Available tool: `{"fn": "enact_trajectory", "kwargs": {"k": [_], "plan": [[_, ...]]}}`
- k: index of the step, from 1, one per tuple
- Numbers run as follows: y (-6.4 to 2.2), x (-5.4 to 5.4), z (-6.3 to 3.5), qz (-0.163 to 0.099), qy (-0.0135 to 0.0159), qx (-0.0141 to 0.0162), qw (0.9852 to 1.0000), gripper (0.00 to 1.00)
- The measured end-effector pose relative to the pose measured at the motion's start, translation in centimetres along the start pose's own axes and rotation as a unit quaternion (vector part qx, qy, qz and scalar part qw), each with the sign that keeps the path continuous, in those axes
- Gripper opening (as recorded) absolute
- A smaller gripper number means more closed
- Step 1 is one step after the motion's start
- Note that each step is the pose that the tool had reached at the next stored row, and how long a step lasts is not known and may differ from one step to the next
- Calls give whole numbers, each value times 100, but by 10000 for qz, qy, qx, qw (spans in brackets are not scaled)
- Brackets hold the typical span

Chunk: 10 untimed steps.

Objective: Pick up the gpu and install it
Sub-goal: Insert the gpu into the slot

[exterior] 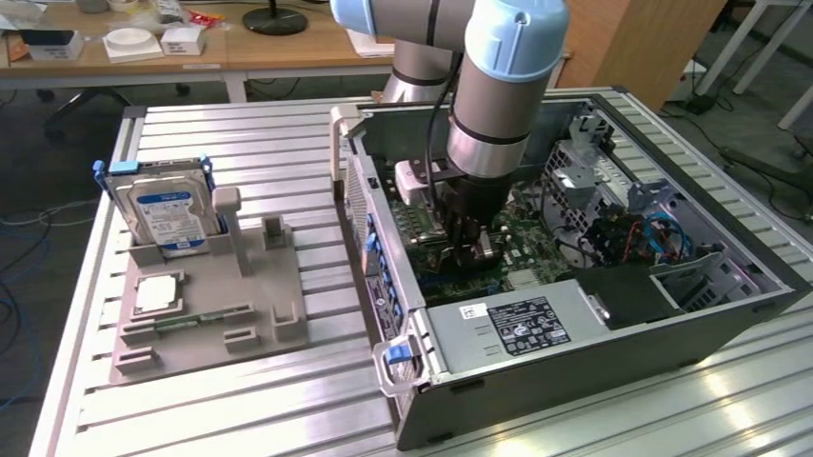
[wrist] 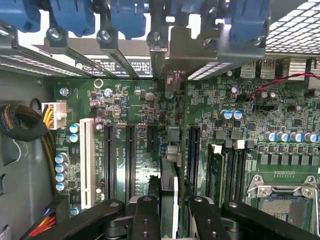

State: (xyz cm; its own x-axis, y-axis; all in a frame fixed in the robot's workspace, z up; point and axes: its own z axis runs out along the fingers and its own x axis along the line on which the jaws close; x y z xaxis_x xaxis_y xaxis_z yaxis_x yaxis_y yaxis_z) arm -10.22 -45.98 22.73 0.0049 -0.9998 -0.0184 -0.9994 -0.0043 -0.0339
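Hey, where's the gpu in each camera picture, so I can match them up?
Exterior view: the gpu stands on edge inside the computer case, under the arm, over the motherboard.
Wrist view: the gpu is seen edge-on between the claw's fingers, running towards the case's rear wall.
Shared landmark: the blue slot latches on that rear wall.
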Motion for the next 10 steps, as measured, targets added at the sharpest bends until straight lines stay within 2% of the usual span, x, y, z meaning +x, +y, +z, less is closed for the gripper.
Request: {"fn": "enact_trajectory", "kwargs": {"k": [3,4,6,7,10], "plan": [[0,-1,-2,0,-2,1,10000,27],[5,-4,5,5,-17,4,10000,27],[2,-1,-15,2,-1,1,10000,28],[0,-1,-19,0,-3,2,10000,34],[-2,-2,-64,0,-2,1,10000,34]]}}
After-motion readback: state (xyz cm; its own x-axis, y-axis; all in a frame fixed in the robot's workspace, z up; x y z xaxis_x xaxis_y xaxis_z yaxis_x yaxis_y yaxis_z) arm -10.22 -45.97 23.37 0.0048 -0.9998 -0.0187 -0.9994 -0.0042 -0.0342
